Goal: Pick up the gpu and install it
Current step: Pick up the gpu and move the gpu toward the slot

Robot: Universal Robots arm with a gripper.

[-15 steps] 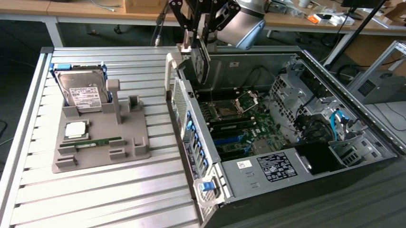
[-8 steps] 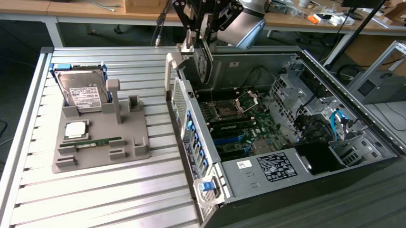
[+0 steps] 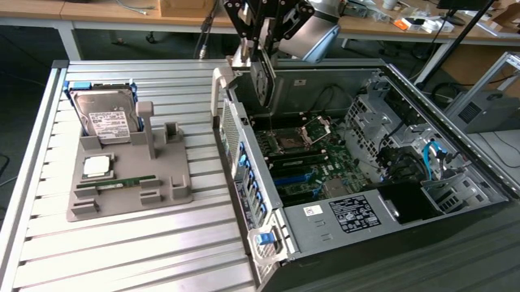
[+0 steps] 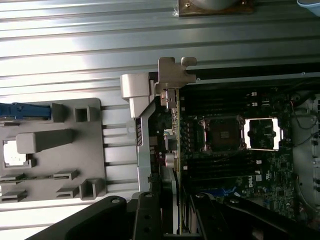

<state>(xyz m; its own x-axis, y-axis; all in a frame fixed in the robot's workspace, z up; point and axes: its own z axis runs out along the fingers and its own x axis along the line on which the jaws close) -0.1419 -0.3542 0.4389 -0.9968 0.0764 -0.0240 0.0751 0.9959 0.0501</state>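
exterior view: gripper (image 3: pixel 264 47) part-closed, seemingly clamping the gpu (image 3: pixel 262 82) above the open case (image 3: pixel 321 234).

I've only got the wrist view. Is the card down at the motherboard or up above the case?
Observer: Up. The gpu hangs upright in the gripper, above the motherboard, near the case rim.
Operator: What else is out there?
Observer: A hard drive stands upright in the grey fixture.
Operator: Anything else?
Observer: A green RAM stick stands on its long edge in it.
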